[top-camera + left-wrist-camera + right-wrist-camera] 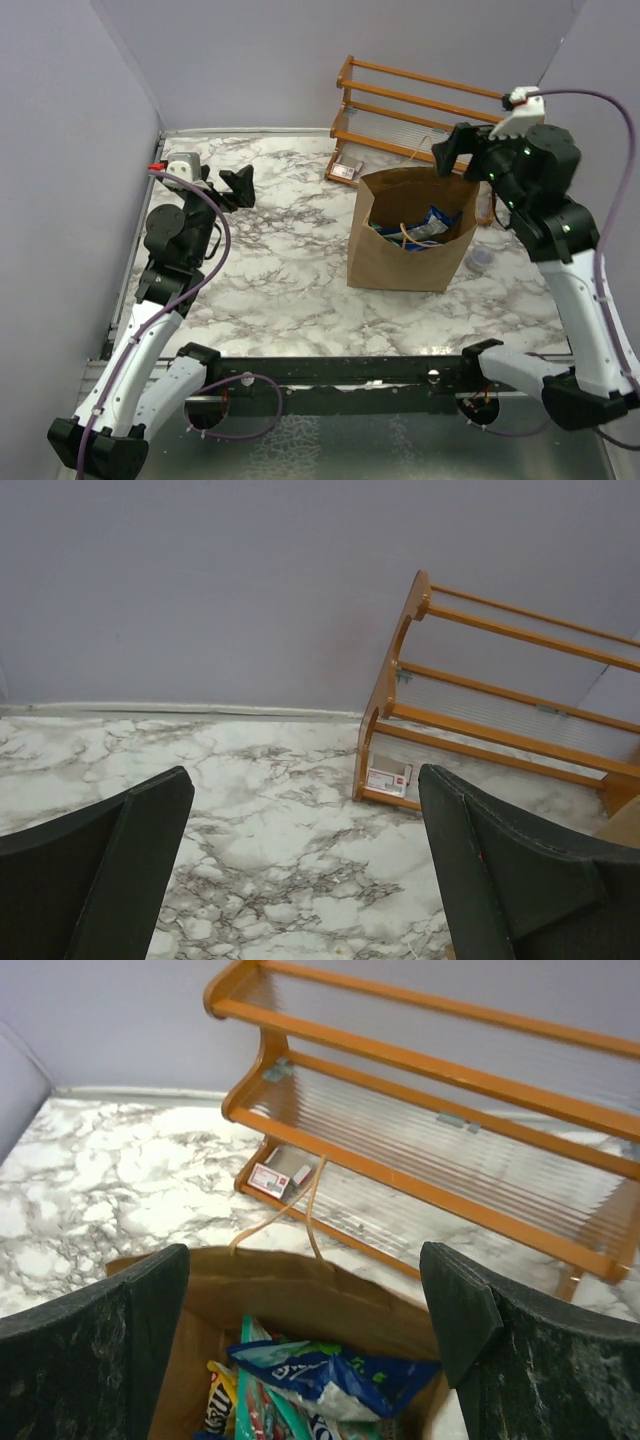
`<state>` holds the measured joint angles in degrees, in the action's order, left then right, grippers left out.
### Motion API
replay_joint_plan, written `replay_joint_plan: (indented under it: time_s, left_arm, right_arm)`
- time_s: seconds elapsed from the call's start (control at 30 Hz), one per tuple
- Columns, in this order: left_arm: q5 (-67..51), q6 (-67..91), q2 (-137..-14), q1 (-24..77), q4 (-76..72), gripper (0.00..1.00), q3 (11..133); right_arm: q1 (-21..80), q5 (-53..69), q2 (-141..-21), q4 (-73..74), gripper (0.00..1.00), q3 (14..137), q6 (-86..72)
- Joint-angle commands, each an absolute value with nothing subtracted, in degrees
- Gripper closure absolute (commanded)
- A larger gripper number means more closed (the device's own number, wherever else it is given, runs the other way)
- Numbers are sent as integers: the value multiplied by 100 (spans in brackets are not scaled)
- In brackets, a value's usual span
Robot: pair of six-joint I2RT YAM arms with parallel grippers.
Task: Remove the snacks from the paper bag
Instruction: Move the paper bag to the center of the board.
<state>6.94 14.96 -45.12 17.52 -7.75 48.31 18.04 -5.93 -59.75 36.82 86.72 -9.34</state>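
Note:
The brown paper bag (410, 250) stands upright and open at the middle right of the table. Several snacks (415, 230) lie inside it, blue, teal and yellow. In the right wrist view the bag's far wall (300, 1295) and handle loop show, with a blue packet (340, 1375) on top and a yellow one (220, 1400) beside it. My right gripper (458, 152) is open and empty, hovering above the bag's far right rim; it also shows in the right wrist view (305, 1350). My left gripper (238, 188) is open and empty, raised over the far left of the table, as the left wrist view (305, 865) shows.
An orange wooden rack (420, 110) stands against the back wall behind the bag. A small pale box with a red mark (347, 172) lies at its left foot. A small clear cup (481, 259) sits right of the bag. Grey walls close in the left and back.

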Motion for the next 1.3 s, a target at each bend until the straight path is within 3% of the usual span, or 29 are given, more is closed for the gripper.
replay_joint_plan:
  time_s: [0.0, 0.17, 0.4, 0.47, 0.53, 0.63, 0.93, 1.27]
  left_arm:
    - [718, 1566, -4530, 1894, -980, 1, 4979]
    - [648, 1575, -4577, 2023, -969, 1, 5002]
    - [529, 1578, -4697, 2156, -934, 1, 5038]
    - [449, 1573, -4747, 2187, -923, 1, 5070]
    - [344, 1693, -4828, 2224, -884, 1, 5114]
    - [-320, 2094, -5010, 2250, -892, 1, 5278]
    - [-2966, 3310, -6650, 2299, -771, 1, 6853]
    - [-4065, 3288, -8460, 3296, -1380, 1, 8264]
  right_arm:
    - [1837, -310, -6883, 3391, 1, 8918, -1060]
    - [1828, -82, -7635, 3506, 3, 9254, -998]
    - [1828, -328, -7861, 3365, 39, 9135, -905]
    - [1828, -234, -7882, 3282, 54, 9147, -869]
    - [1828, 102, -7883, 3112, 70, 9156, -761]
    - [1828, 983, -7906, 2949, 83, 9284, -658]
    - [1828, 4071, -7727, 2470, 86, 9314, -637]
    - [1828, 4331, -7284, 2165, 85, 9128, -1180]
